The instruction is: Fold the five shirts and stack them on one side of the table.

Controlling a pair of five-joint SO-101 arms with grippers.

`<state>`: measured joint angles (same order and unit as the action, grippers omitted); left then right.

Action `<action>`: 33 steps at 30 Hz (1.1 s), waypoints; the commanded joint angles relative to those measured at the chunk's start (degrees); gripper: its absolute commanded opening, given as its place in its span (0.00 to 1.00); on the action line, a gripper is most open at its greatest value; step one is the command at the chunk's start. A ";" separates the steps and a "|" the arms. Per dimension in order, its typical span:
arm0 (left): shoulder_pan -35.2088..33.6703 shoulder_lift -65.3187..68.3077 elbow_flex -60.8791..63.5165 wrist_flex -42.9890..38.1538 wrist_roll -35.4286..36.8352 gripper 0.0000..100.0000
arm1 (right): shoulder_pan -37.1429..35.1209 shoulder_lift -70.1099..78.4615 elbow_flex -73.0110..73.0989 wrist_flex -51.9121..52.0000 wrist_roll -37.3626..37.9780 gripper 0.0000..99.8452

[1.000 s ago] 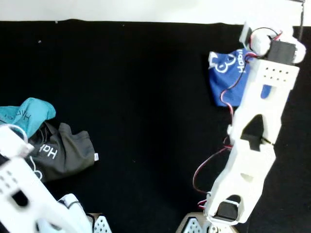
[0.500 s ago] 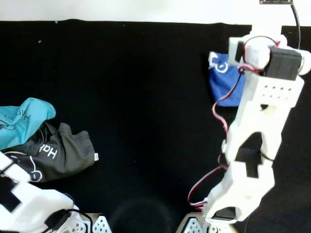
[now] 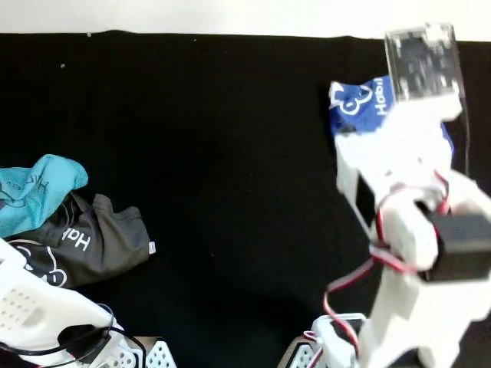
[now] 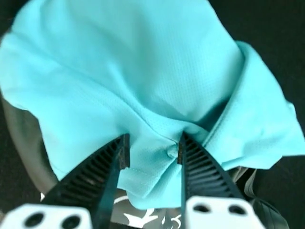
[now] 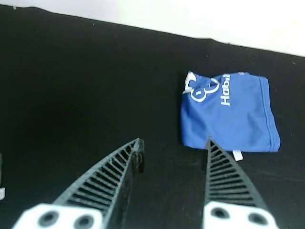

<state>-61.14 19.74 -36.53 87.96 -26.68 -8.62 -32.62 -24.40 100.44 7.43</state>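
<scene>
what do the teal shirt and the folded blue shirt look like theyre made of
Teal shirt: likely a light synthetic knit, matte; the left wrist view shows a fine pinhole mesh and soft creases. Folded blue shirt: probably a similar thin knit; it lies flat with a stitched hem and white print, but its weave is too small to tell.

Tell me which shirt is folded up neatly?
The blue shirt: it lies flat and squared, all by itself. The teal shirt and grey shirt sit crumpled together in a heap.
</scene>
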 commanded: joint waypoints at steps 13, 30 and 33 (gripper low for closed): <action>3.03 -0.13 -1.80 5.98 -0.62 0.18 | -0.75 -12.70 18.33 0.31 0.35 0.20; 6.81 6.46 -10.77 8.88 -0.18 0.01 | -0.66 -12.53 18.42 0.31 0.35 0.20; 10.51 3.30 -16.13 13.36 1.49 0.01 | -0.66 -12.35 18.51 0.31 0.53 0.20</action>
<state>-54.37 27.38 -46.99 97.89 -26.86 -8.70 -44.57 -6.02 100.53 7.43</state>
